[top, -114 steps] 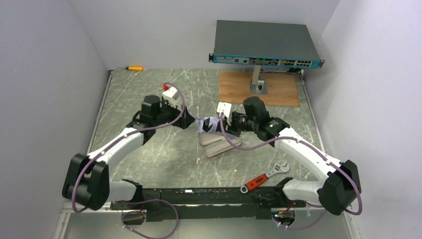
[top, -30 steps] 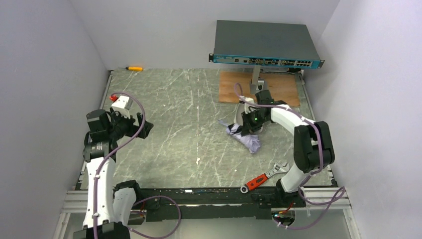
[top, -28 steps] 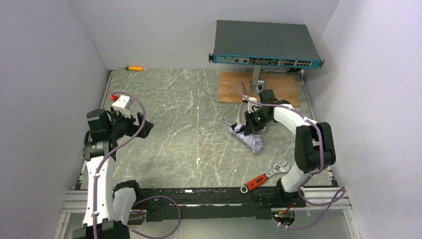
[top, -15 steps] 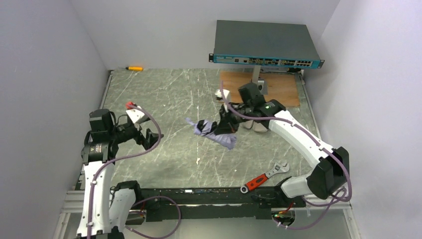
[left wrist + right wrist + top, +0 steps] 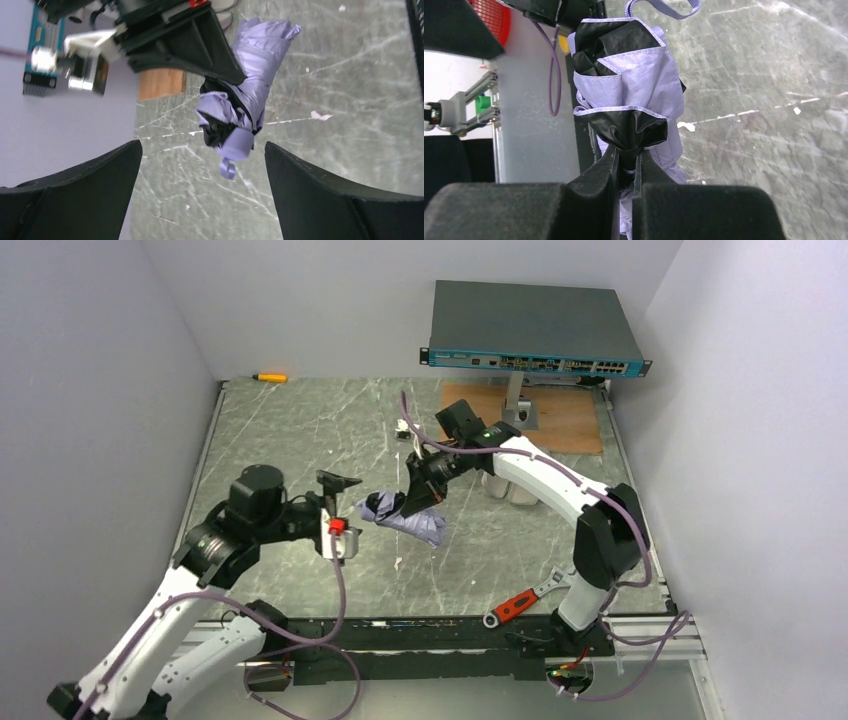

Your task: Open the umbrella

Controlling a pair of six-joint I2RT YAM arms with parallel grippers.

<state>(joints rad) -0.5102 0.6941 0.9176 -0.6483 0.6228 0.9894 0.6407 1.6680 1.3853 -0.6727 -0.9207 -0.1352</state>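
Observation:
The umbrella (image 5: 415,521) is folded, with lavender fabric and black lining, and is held above the table's middle. My right gripper (image 5: 413,498) is shut on its bunched fabric folds, as the right wrist view shows (image 5: 626,156); the umbrella (image 5: 629,80) points away from it, strap loop at the far end. My left gripper (image 5: 343,502) is open just left of the umbrella. In the left wrist view the pale handle end (image 5: 239,144) and its strap loop hang between and just beyond my open left fingers (image 5: 75,200), not touching them.
A dark teal network switch (image 5: 535,325) stands on a post over a wooden board (image 5: 570,422) at the back right. A red-handled wrench (image 5: 528,597) lies at the front right. An orange screwdriver (image 5: 268,377) lies at the back left. A pale object (image 5: 500,486) lies under the right arm.
My right gripper has carried the umbrella from the right side of the table leftward to the middle. My left arm has swung in from the left edge until its open jaws face the handle end.

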